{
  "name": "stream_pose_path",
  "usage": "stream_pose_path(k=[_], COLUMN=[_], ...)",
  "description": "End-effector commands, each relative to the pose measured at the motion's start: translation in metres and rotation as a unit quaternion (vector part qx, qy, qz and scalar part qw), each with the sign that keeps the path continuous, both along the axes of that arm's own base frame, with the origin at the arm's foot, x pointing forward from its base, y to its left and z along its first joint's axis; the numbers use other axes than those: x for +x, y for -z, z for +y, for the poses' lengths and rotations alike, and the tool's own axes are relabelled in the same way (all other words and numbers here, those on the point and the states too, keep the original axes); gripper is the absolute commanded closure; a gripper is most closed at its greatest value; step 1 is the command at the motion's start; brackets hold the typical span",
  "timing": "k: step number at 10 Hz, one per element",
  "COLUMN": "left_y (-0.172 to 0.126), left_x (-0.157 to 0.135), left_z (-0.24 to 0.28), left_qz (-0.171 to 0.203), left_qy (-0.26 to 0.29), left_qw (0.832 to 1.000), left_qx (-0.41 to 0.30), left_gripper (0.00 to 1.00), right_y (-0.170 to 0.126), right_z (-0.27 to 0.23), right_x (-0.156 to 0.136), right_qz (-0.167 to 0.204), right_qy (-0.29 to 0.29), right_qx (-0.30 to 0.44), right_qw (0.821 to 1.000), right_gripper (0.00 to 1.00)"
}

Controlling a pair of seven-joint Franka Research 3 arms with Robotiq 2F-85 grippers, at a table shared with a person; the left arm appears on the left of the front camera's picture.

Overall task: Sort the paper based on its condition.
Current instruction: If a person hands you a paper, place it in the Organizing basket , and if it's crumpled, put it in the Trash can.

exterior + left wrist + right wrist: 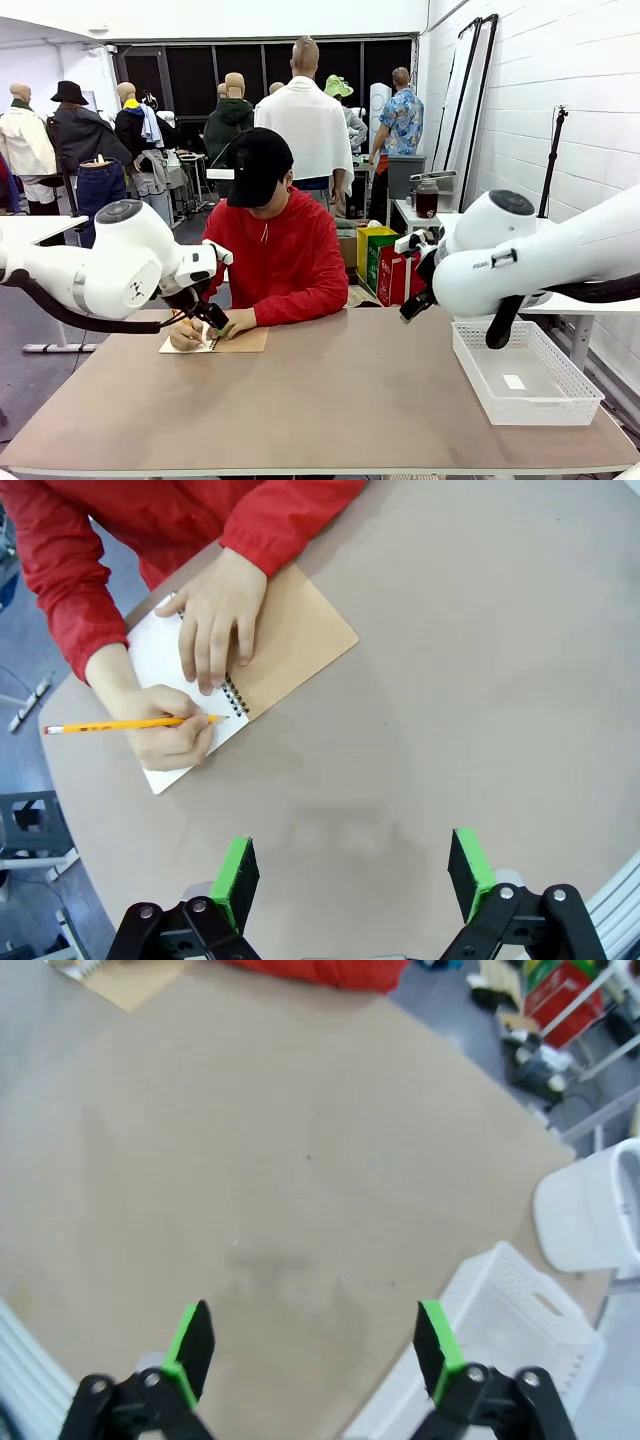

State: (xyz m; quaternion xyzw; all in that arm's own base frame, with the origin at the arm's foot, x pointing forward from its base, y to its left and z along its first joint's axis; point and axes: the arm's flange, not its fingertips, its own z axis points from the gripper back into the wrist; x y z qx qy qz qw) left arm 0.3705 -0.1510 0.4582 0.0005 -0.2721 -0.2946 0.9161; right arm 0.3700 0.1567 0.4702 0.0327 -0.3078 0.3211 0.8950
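The paper, as loose sheets, is out of view. A person in a red top writes with a yellow pencil [120, 723] on the white page of a spiral notebook [295, 640], its brown cover folded open; it lies at the far left of the table [330, 400]. Both of the person's hands rest on the notebook [240, 341]. My left gripper [352, 865] hangs open above the bare table just short of the notebook, holding nothing; from the front this gripper [210, 318] sits close to the person's hands. My right gripper [312, 1335] is open and empty over the tabletop.
A white mesh basket [540, 412] stands at the table's right edge with a small white label on its floor; the basket [480, 1340] lies just right of my right gripper. Shelves and boxes stand on the floor behind the table.
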Motion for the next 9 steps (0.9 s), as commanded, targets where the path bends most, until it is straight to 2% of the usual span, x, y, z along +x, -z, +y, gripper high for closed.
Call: stream_pose_path(k=[1,5,6,9], left_y=[-0.025,-0.058,-0.064,-0.064], left_x=[-0.015,-0.039,-0.045,-0.048], left_z=[-0.007,-0.007,-0.006,-0.002], left_qz=[-0.011,-0.056,-0.07,-0.077], left_qy=[-0.01,-0.009,-0.012,-0.017], left_qw=[1.0,0.998,0.997,0.997], left_qx=[-0.017,-0.017,-0.017,-0.025], left_gripper=[0.0,0.0,0.0,0.0], right_y=[-0.028,-0.067,-0.073,-0.076], right_z=[-0.011,-0.013,-0.012,-0.01], right_x=[-0.008,-0.027,-0.03,-0.031], right_qz=[-0.016,-0.06,-0.07,-0.076], right_qy=[-0.028,-0.048,-0.054,-0.057], right_qx=[0.027,0.047,0.058,0.061], right_qw=[0.999,0.996,0.994,0.994], right_gripper=[0.0,0.0,0.0,0.0])
